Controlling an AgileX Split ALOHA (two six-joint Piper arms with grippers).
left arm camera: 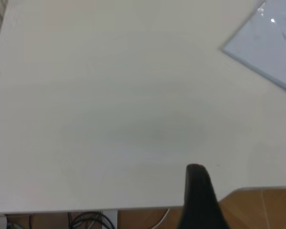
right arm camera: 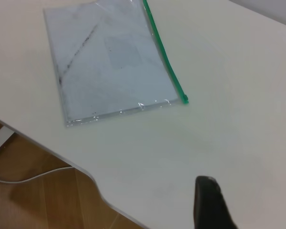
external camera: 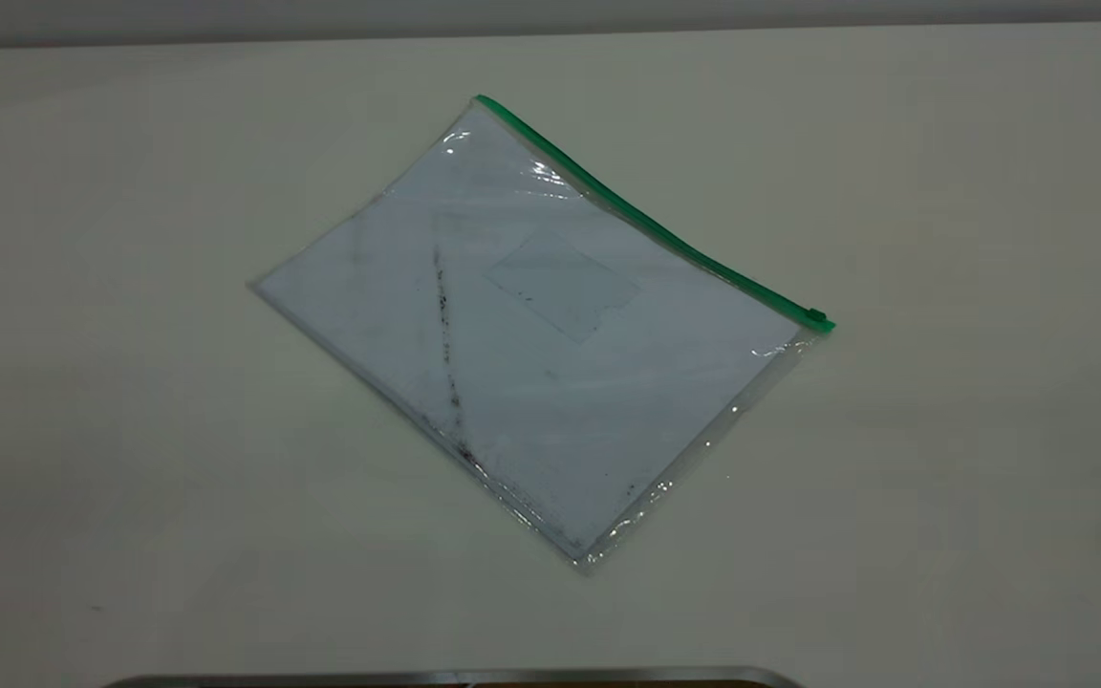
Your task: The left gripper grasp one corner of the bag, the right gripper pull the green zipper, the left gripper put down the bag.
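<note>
The bag (external camera: 531, 325) lies flat on the white table, turned at an angle, with white paper, a dark smudge line and a small clear pocket. The green zipper (external camera: 646, 225) runs along its far right long edge, with the slider tab (external camera: 815, 315) at the right-hand end. Neither gripper shows in the exterior view. My left gripper (left arm camera: 200, 191) hangs over the table's edge, well away from the bag's corner (left arm camera: 271, 43). My right gripper (right arm camera: 250, 191) is open and empty above bare table, apart from the bag (right arm camera: 109, 62), the zipper (right arm camera: 164, 57) and the slider (right arm camera: 185, 99).
The white table (external camera: 942, 430) surrounds the bag on all sides. Its edge with wooden floor and cables beyond shows in the left wrist view (left arm camera: 86, 209) and the right wrist view (right arm camera: 86, 172). A grey metal rim (external camera: 455, 677) sits at the exterior view's bottom.
</note>
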